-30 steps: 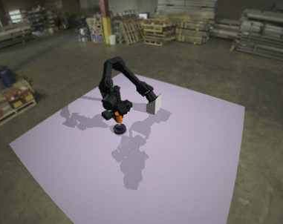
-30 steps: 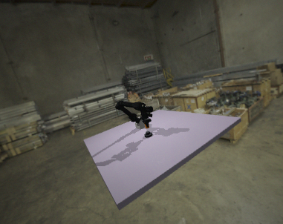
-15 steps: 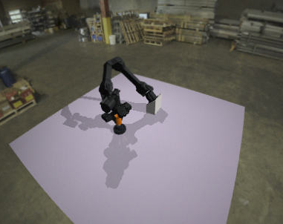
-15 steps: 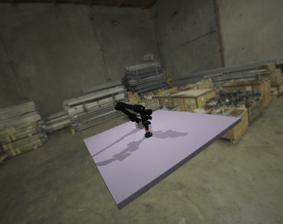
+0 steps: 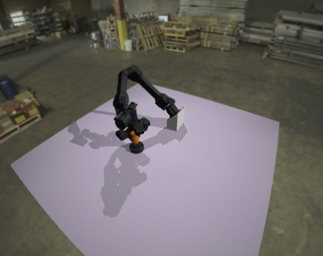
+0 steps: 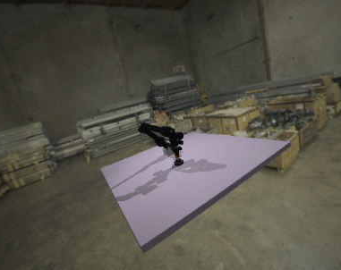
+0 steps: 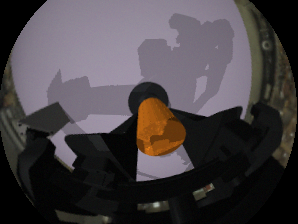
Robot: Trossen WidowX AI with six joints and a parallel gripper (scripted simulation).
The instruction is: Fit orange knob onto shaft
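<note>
The orange knob is held between the fingers of my gripper, which is shut on it. The knob also shows as a small orange patch in the exterior view. The dark round pedestal is on the table below the knob. In the wrist view the knob's far end overlaps the pedestal's disc. The silver shaft and the hole under the knob are hidden. I cannot tell whether the knob touches the shaft.
The pale lilac table top bears the arm and its shadows. The arm's base is by a light grey plate behind the pedestal. Pallets and crates stand on the floor beyond the table.
</note>
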